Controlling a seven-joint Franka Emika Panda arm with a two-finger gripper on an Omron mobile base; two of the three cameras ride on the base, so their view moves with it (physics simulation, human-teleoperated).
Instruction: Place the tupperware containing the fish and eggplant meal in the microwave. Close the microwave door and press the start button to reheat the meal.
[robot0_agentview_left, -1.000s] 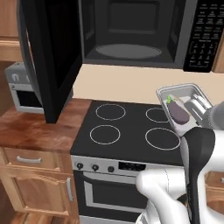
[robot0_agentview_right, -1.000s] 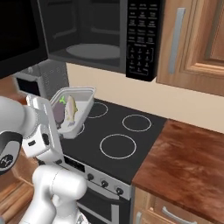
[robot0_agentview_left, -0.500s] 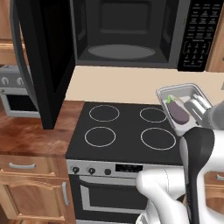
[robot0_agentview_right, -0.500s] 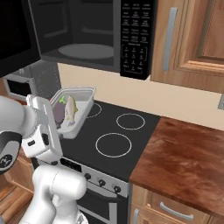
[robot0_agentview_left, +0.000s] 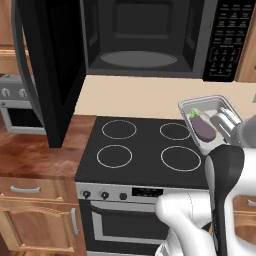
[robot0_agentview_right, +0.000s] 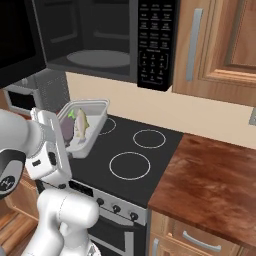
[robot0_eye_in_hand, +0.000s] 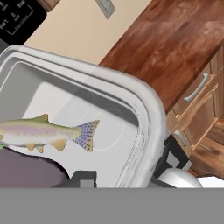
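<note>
The gripper (robot0_eye_in_hand: 127, 177) is pinching the tupperware (robot0_agentview_left: 202, 107) by its rim, holding it above the stove's (robot0_agentview_left: 142, 150) right side — it should be rising level toward the open microwave (robot0_agentview_left: 140, 55), keeping fish (robot0_agentview_right: 81, 122) and eggplant (robot0_agentview_left: 202, 127) from sliding.

We note a clear-grey tupperware (robot0_eye_in_hand: 146, 118), a dark purple eggplant (robot0_agentview_left: 203, 128) with green stem, a pale fish (robot0_eye_in_hand: 43, 132) with pinkish stripe, spotted tail and orange fins, a black microwave (robot0_agentview_left: 150, 37) with grey cavity and white-labelled keypad (robot0_agentview_right: 156, 42), a black stovetop (robot0_agentview_left: 145, 150) with white rings, and a reddish-brown wood counter (robot0_agentview_right: 210, 180).

Claw (robot0_eye_in_hand: 120, 177) clamped (arm raised, bent)
</note>
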